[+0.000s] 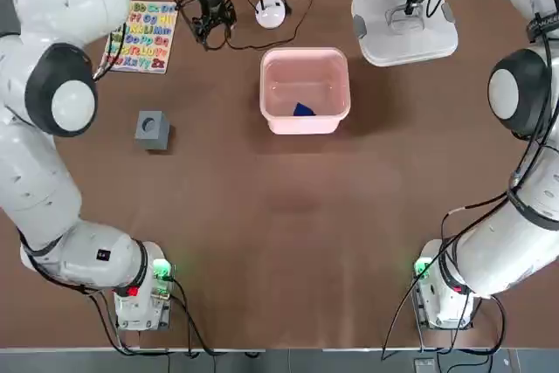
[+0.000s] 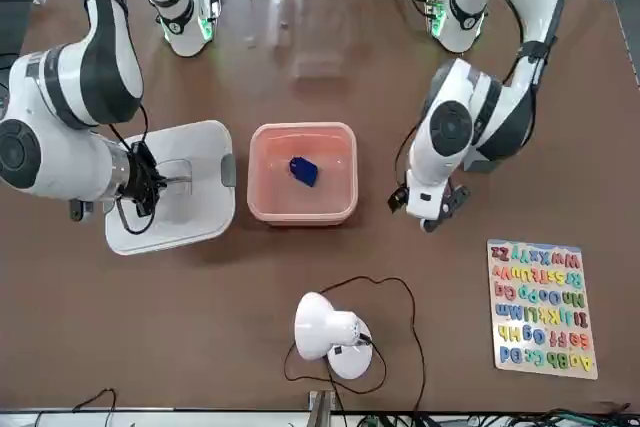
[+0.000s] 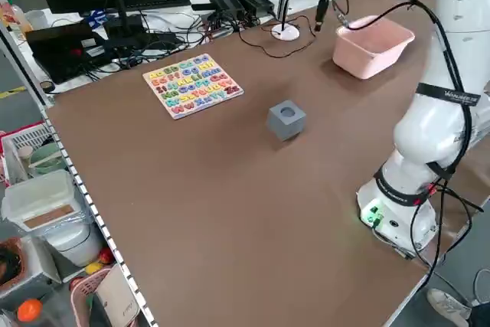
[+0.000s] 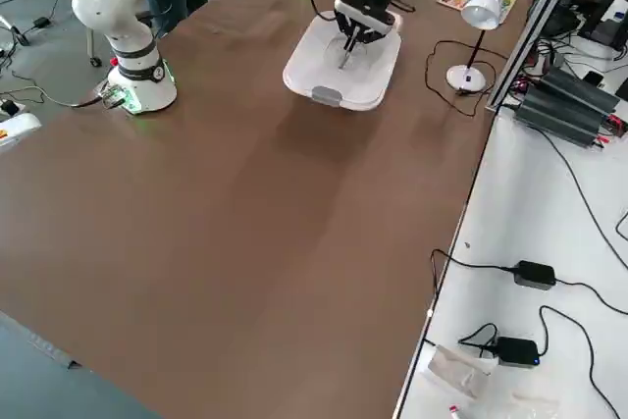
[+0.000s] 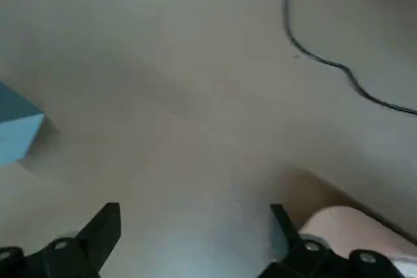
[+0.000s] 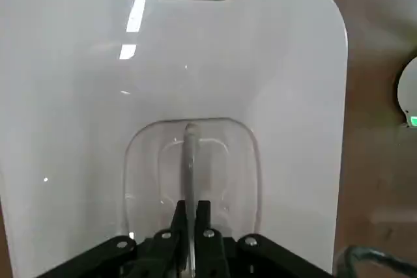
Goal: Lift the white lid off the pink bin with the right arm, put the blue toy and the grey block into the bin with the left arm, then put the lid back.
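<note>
While the right gripper [image 6: 194,209] grasps the flat handle [image 6: 189,180] of the white lid [image 1: 404,26] at the upper right of the top view, the left gripper [image 5: 195,226] is released, fingers spread with nothing between them. Left gripper located at upper left of the top view, between the alphabet board [image 1: 140,37] and the pink bin [image 1: 305,91]. Bin: uncovered, upper centre of that view. Blue toy [image 1: 303,110]: inside the bin, near the wall at the lower edge in that view. Grey block [image 1: 153,129]: on the table [image 1: 253,233], left of the bin in the top view, below the board, hole visible.
</note>
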`<state>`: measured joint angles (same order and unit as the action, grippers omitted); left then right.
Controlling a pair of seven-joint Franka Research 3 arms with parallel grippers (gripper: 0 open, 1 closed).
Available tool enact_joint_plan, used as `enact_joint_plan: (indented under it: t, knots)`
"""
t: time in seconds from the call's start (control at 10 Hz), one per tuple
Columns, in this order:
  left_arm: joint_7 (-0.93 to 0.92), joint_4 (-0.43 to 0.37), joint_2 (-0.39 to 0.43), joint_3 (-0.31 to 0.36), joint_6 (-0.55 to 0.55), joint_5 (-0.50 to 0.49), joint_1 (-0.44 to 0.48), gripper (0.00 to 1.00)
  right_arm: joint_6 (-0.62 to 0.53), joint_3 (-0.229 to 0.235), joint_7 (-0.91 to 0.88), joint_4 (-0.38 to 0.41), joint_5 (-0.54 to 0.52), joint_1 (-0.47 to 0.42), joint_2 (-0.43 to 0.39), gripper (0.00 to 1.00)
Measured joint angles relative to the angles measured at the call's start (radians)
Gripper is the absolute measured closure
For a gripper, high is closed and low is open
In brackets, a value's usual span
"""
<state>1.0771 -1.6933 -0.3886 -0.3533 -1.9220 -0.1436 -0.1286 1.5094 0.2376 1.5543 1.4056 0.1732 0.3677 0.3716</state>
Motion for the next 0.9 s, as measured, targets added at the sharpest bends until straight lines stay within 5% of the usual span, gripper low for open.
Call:
enact_joint_plan:
  t: [0.5,0.9]
  knots:
    - [-0.341,-0.402,0.226,-0.007,-0.141,0.000,0.204,0.06,0.000,-0.001,0.000,0.000,0.000,-0.001,0.001,0.93]
    - [-0.579,-0.764,0.346,-0.007,-0.409,0.000,0.267,0.11,0.000,-0.001,0.000,0.000,0.000,-0.002,0.001,0.93]
